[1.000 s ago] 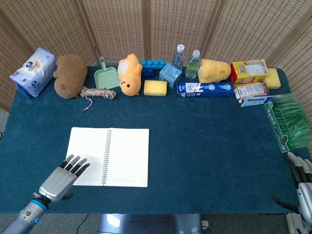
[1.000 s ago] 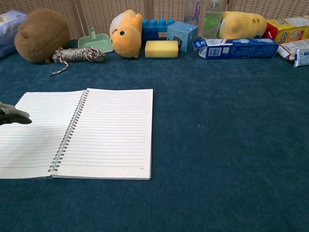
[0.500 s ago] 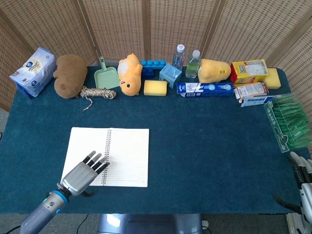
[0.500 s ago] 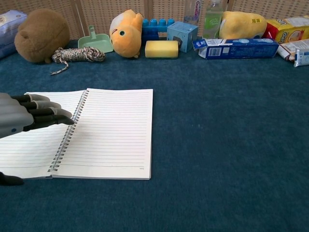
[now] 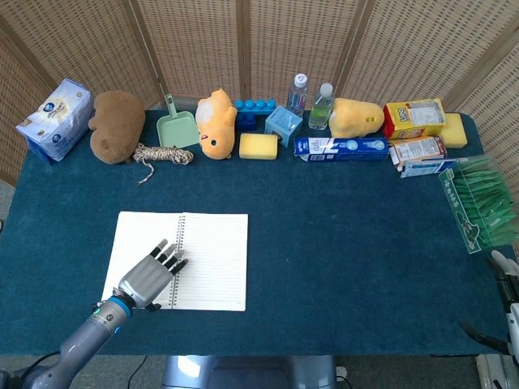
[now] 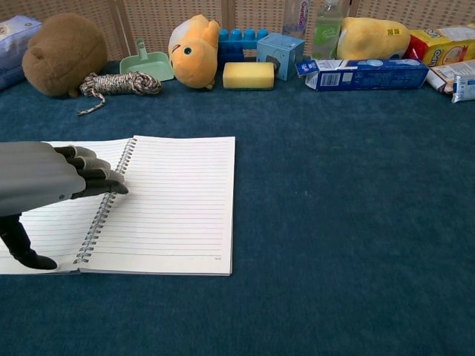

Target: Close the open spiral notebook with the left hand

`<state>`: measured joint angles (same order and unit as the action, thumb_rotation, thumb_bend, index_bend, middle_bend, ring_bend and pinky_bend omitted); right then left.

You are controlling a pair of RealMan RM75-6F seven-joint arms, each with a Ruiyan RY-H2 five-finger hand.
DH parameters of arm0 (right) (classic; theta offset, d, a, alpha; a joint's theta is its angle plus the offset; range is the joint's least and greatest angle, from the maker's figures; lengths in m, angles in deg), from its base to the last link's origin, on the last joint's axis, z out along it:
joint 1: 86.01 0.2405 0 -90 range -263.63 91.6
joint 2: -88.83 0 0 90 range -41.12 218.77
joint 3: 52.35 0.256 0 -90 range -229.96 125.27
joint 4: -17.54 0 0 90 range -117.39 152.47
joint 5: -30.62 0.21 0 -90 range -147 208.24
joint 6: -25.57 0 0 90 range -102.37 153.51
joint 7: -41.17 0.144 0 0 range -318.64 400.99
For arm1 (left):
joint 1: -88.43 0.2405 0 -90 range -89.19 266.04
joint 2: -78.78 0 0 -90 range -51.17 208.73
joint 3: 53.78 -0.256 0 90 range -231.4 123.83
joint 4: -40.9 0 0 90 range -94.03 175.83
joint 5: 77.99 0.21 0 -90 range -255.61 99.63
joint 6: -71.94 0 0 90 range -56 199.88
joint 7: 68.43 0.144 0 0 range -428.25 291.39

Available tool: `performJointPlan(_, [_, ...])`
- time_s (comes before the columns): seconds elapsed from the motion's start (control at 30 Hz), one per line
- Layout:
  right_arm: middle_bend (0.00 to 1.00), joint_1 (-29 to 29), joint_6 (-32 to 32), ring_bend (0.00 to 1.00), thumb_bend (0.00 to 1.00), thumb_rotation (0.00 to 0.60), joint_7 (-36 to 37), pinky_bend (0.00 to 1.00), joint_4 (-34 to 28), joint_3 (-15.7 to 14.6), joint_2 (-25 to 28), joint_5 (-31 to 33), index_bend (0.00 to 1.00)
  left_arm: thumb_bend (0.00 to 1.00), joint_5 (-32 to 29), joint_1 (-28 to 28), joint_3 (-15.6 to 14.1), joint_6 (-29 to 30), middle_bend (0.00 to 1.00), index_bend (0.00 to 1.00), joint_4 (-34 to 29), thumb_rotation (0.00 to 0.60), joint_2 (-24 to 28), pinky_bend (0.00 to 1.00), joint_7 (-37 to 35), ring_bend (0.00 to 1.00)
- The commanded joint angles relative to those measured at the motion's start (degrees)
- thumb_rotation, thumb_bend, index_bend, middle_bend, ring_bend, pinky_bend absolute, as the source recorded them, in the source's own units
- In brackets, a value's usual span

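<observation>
Dark blue felt-like cloth covers the table (image 5: 340, 243), and woven wicker screens stand behind it. Nearest to the robot, the left hand (image 5: 151, 275), grey metal with dark fingers, lies over the left page of the spiral notebook (image 5: 211, 261); its fingers (image 6: 95, 175) are stretched out and a little apart, with the tips reaching the wire spiral, and it holds nothing. The thumb points down at the near edge of the left page in the chest view. The notebook lies open and flat on the near left part of the cloth, with white lined paper on both pages. At the near right edge of the head view only a small part of the right hand (image 5: 508, 304) shows, and I cannot tell how its fingers stand. Behind the right hand, a green ribbed plastic pack (image 5: 478, 209) lies by the table edge. Along the far side stands a row: a tissue pack (image 5: 53, 118), a round brown plush (image 5: 114, 124), a coil of rope (image 5: 161, 154), a green dustpan (image 5: 176, 127), an orange plush (image 5: 216, 123), a yellow sponge (image 5: 259, 146), blue blocks (image 5: 253, 109), two clear bottles (image 5: 310, 100), a long blue box (image 5: 340, 148), a yellow plush (image 5: 357, 117) and cardboard boxes (image 5: 415, 130).
</observation>
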<state>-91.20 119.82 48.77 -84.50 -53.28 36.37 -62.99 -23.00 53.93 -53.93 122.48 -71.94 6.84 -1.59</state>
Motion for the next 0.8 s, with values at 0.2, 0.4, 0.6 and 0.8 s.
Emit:
performJointPlan(0.2, [0.0,-0.24,0.4,0.0,0.0,0.6,-0.7,0.0,-0.33,-0.32,-0.18,-0.9,0.0,0.12,-0.03,-0.96,-3.6,2.53,0.0,0.04,0.04,0.414,-1.32,0.0,-0.56,0.0])
performJointPlan(0.4, [0.0,-0.59,1.05,0.0,0.0,0.6,-0.42,0.0,-0.47,-0.26,0.03,-0.91,0.0,0.12,4.34,1.0,-8.48,4.83,0.0,0.04,-3.4,0.415,2.4,0.0,-4.22,0.0])
performJointPlan(0.6, [0.0,-0.63,0.99,0.0,0.0,0.6,-0.82,0.0,-0.64,-0.44,-0.02,-1.35,0.0,0.13,7.7,2.76,-12.07,6.07,0.0,0.04,-3.73,0.415,5.13,0.0,-7.97,0.0])
performJointPlan(0.8, [0.0,-0.73,1.03,0.0,0.0,0.6,-1.07,0.0,-0.78,-0.47,-0.06,-1.37,0.0,0.12,10.98,4.08,-14.15,6.6,0.0,0.05,-3.12,0.411,6.86,0.0,-11.9,0.0])
